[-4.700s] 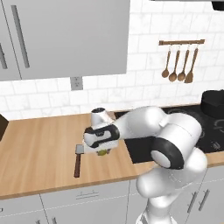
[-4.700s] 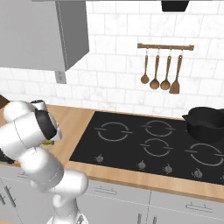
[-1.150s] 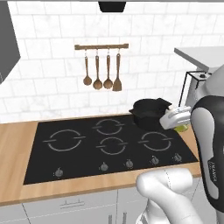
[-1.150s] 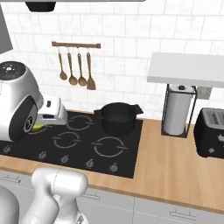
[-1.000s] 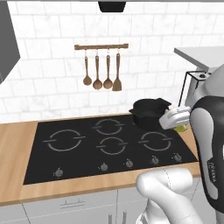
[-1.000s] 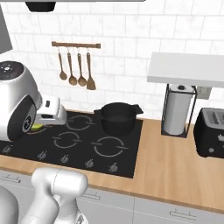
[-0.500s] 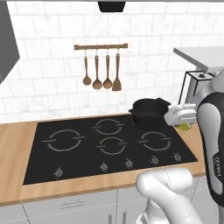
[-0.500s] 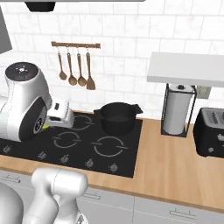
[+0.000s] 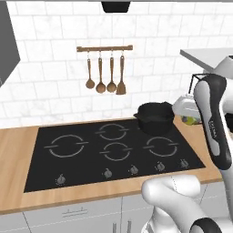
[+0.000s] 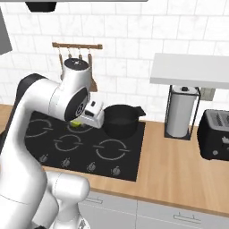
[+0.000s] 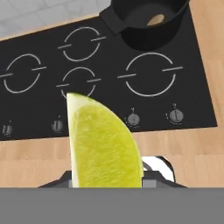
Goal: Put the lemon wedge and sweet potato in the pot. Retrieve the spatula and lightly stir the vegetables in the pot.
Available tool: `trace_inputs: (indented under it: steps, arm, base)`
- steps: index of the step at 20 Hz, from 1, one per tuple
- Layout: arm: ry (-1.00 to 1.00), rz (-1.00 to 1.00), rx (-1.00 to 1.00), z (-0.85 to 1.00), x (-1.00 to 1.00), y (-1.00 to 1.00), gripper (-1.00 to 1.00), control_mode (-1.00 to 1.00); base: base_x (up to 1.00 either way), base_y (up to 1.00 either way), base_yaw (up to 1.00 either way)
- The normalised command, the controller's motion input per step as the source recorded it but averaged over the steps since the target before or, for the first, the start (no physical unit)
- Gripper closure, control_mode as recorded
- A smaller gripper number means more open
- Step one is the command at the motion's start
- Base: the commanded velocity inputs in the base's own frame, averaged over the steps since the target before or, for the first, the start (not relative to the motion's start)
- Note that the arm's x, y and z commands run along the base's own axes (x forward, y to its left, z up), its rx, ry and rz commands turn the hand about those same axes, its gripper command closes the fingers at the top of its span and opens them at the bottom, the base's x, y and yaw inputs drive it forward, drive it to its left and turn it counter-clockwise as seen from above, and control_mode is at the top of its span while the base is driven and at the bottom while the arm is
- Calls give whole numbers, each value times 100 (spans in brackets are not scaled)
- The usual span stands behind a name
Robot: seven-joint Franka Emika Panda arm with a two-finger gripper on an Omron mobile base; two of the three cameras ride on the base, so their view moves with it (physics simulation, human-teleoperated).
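My gripper (image 10: 80, 121) is shut on the lemon wedge (image 11: 103, 144), a yellow-green slice that sits between the fingertips in the hand view. The wedge (image 10: 76, 124) hangs above the hob, left of the pot in the right base view. In the left base view the gripper (image 9: 188, 119) is just right of the pot. The squat black pot (image 9: 156, 117) stands on the far right burner, and a brownish piece (image 11: 155, 19), likely the sweet potato, lies inside the pot (image 11: 151, 22). The spatula is out of view.
The black hob (image 9: 109, 152) has several burner rings and a row of knobs at its front. All-brown wooden spoons and a turner hang on a wall rail (image 9: 104, 48). A paper towel roll (image 10: 180, 112), a toaster (image 10: 216, 134) and a shelf (image 10: 192, 69) stand right of the hob.
The base has driven from the bare counter to the hob. Over the last second the hand with the lemon wedge has moved closer to the pot.
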Motion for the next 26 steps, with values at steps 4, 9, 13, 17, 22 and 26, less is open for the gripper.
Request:
trace_inputs:
  steps: [4,9,13,17,22,26]
  arm:
    - [11,-8,-8,-52,100,-16,100,-100]
    - [2,-2,-4,-39,100,-2,100,-100]
    - [8,0,0,-19,100,-3,100,-100]
    - [11,-2,-6,-36,100,-16,100,-100]
    - [16,-4,-9,-27,73,-27,100,-100]
    - [13,-3,-1,-33,74,-21,100,-100]
  base:
    - [0,0,0]
    - [0,0,0]
    - [0,0,0]
    - [0,0,0]
    - [0,0,0]
    - [0,0,0]
